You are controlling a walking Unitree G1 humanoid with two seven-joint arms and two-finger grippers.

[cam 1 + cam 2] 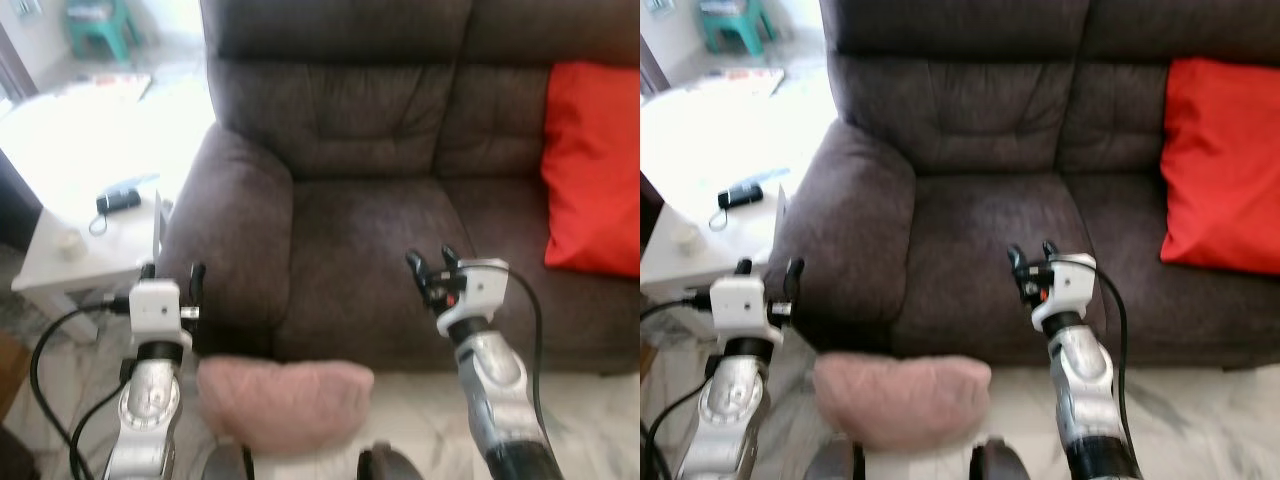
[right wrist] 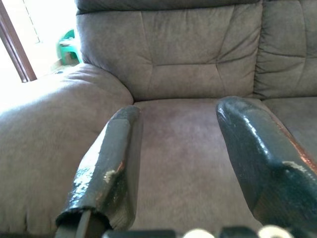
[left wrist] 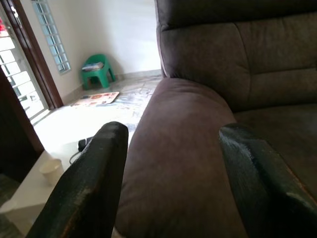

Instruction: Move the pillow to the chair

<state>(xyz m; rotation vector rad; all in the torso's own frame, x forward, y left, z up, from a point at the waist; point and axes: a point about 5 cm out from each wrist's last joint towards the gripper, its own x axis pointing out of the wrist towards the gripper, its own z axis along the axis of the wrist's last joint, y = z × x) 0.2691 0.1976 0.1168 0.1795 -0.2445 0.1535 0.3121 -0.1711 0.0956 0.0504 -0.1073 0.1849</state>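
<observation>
A pink pillow [image 1: 285,400] lies low in front of the brown sofa [image 1: 370,230], between my two arms and close to my body. Neither gripper touches it. My left gripper [image 1: 172,272] is open, raised above the pillow's left end and facing the sofa's armrest [image 3: 178,163]. Out over the front edge of the seat cushion [image 2: 188,163], my right gripper [image 1: 431,260] is open too, with nothing between its fingers. A red pillow [image 1: 592,170] leans against the sofa back at the right.
A white side table [image 1: 50,265] stands left of the sofa, holding a black device [image 1: 118,200] and a small cup [image 1: 68,240]. A green plastic chair [image 1: 100,25] stands far back left by the wall. The floor is pale marble [image 1: 590,410].
</observation>
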